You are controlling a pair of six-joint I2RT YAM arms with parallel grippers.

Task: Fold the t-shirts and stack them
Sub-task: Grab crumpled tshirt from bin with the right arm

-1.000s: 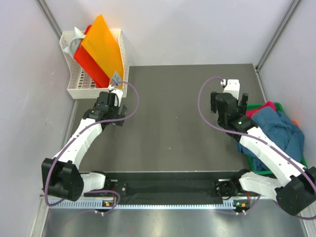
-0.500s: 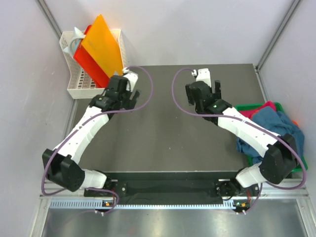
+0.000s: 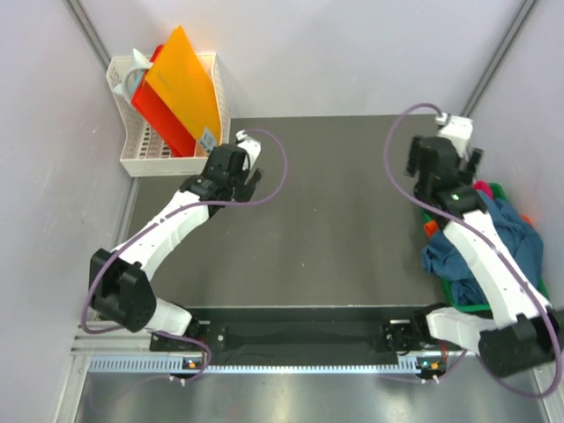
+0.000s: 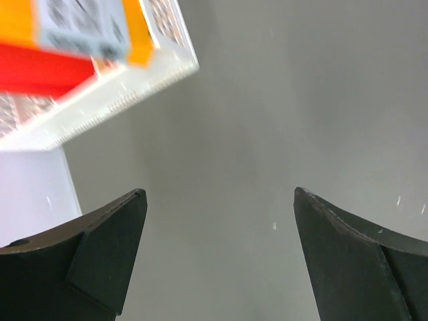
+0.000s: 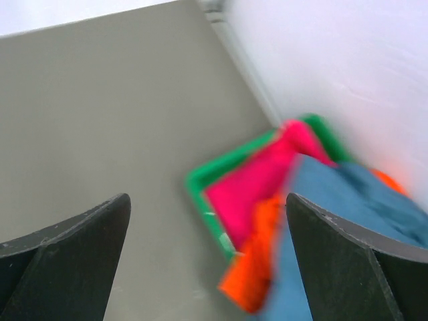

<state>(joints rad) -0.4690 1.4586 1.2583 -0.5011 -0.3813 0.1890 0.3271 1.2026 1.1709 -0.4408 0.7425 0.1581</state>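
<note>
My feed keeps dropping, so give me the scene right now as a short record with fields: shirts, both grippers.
t-shirts: heaped unfolded in and over the green tray at the right edge of the table
top of heap: teal-blue shirt, with magenta shirt and orange shirt beside it
left gripper: open, empty, near the white basket
right gripper: open, empty, near the tray's far corner

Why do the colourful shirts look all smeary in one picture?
Right wrist view: the pink shirt, orange shirt and green tray are smeared, with soft edges. Left wrist view: the white basket is blurry too. Top view: everything except the blurred right arm looks sharp and evenly lit.
</note>
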